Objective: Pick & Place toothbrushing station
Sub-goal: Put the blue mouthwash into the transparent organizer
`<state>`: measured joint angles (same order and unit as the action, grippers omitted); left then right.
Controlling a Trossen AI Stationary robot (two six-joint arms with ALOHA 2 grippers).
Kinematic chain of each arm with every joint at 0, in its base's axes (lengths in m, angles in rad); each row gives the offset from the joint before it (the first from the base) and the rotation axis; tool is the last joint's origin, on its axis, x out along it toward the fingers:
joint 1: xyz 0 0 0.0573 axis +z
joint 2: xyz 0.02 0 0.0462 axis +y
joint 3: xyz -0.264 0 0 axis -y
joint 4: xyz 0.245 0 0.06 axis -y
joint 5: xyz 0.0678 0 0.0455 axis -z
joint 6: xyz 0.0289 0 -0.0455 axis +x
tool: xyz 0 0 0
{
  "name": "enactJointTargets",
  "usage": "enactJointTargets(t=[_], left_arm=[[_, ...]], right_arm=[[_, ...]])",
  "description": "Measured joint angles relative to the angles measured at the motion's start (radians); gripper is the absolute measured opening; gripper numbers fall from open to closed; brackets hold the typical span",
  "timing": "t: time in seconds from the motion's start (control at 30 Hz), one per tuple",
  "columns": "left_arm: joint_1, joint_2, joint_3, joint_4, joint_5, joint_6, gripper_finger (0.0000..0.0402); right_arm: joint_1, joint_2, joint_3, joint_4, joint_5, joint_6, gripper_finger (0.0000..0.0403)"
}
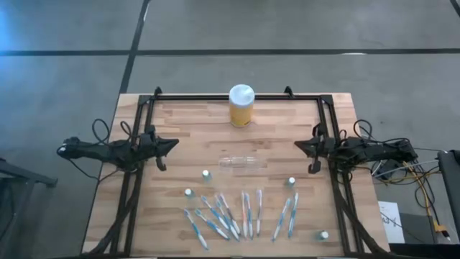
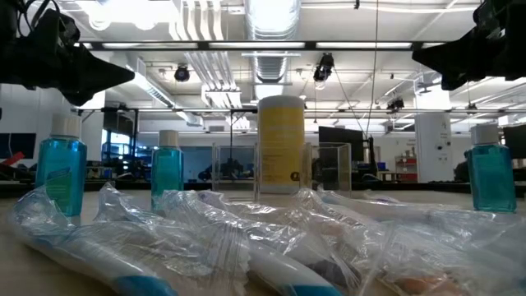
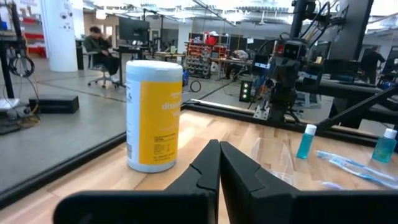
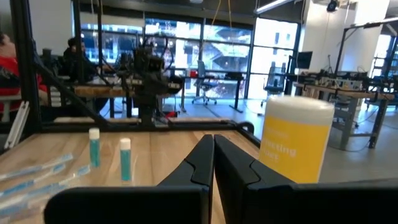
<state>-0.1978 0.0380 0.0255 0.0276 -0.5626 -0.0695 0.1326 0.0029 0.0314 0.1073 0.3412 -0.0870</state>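
High view: my left gripper [image 1: 171, 144] hangs at the left edge of the worktop [image 1: 180, 115], pinched closed, holding nothing; my right gripper [image 1: 300, 146] mirrors it at the right edge, same, closed and empty; clear holder [image 1: 238, 162] stands mid-worktop between them, apparently upright; toothbrushes [image 1: 244, 214] fanned out in a row nearer the front edge; small capped tubes [image 1: 206, 174] scattered around them; yellow jar [image 1: 241, 106] at the back edge, well apart from the holder.

Low view: wrapped toothbrushes [image 2: 246, 247] fill the foreground in crinkly film; blue tubes [image 2: 62, 168] upright behind; jar centred behind.

Left wrist view: jar [image 3: 153, 115] close ahead; holder [image 3: 273, 155] just beyond my fingertips; one tube [image 3: 305, 141] past it.

Right wrist view: jar [image 4: 295, 140] beside; two tubes [image 4: 125, 159] standing.

Judgement: holder looks light, stiff, slick, thin-walled, likely crackable; I'd pinch a wall near the rim, gently; brushes light, wrappers slippery, grab mid-handle; tubes tip easily; the near tubes crowd the approach, jar doesn't.
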Motion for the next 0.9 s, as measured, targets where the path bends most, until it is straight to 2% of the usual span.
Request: enactJointTargets(t=[0.5, 0.9], left_arm=[[0.000, 0.000, -0.001, 0.011, 0.000, 0.011, 0.0013], [0.000, 0.000, 0.002, -0.010, 0.018, 0.025, 0.0009]], right_arm=[[0.000, 0.012, -0.003, 0.001, 0.003, -0.025, 0.0008], [0.000, 0.013, -0.004, -0.041, 0.000, 0.035, 0.0008]])
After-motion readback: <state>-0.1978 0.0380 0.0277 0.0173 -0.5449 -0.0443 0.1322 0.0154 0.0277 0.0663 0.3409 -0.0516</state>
